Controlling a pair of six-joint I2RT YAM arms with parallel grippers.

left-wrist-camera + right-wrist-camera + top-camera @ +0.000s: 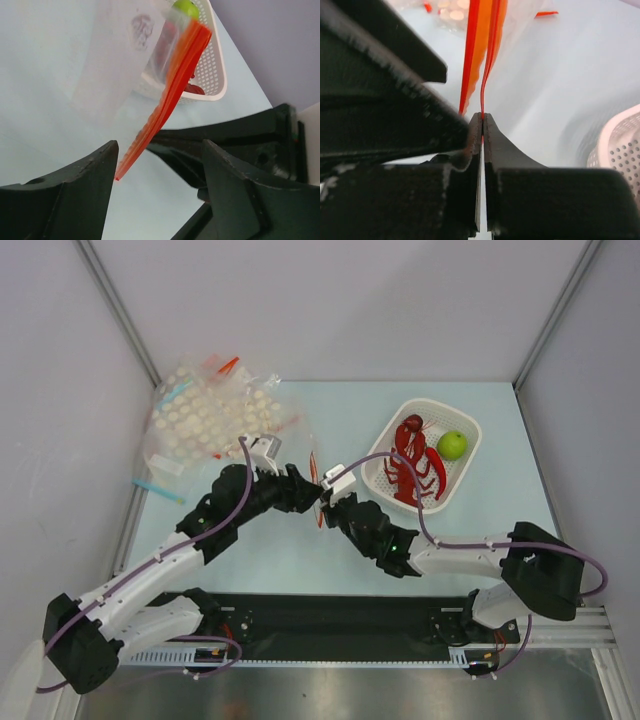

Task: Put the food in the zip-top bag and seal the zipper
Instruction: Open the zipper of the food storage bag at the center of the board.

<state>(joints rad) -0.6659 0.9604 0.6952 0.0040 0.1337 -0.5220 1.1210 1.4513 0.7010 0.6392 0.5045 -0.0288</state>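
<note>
My right gripper (482,117) pinches the zipper (487,45) of the empty zip-top bag (120,55), my left gripper (160,150) gapes wide, and the lobster (412,462) lies unbagged in its basket (471,428).

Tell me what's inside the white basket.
The red toy lobster and a small green fruit lie in the white basket. Anything beneath the lobster is hidden.

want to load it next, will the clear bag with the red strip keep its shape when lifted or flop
Probably floppy: the bag is thin see-through film, pinched at its red strip by the right hand. The strip looks stiffer; it runs nearly straight. Likely very light, so it may swing easily.
</note>
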